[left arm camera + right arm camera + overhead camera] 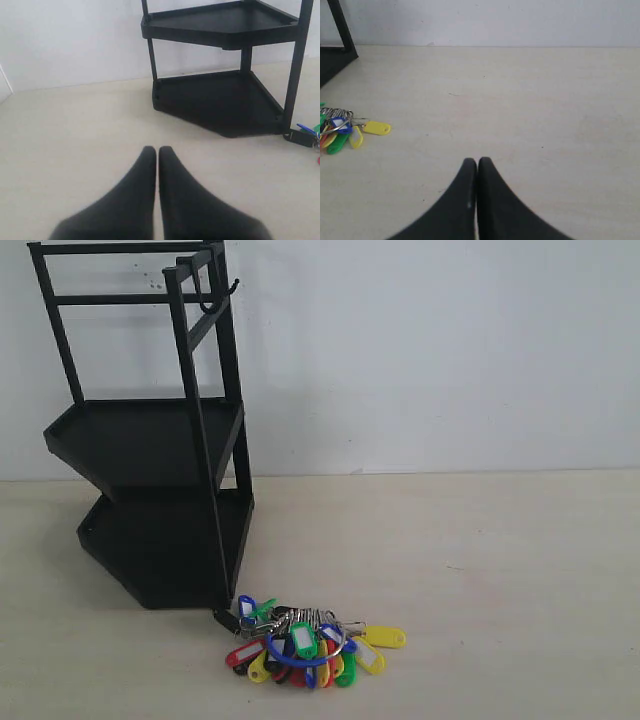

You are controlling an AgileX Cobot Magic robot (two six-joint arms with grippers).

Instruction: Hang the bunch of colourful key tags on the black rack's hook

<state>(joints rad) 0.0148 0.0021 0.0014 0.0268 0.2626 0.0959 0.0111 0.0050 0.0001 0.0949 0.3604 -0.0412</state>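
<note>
Left fingers [142, 200] and right fingers [465, 200] are closed, empty; best open the right pair and pinch the colourful key tag bunch [310, 642] (bottom centre) by its rings [305, 618]

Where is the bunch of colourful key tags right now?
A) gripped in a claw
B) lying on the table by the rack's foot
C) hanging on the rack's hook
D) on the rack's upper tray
B: the colourful key tag bunch lies on the table beside the bottom corner of the black rack, while the hook up top is bare.
</note>
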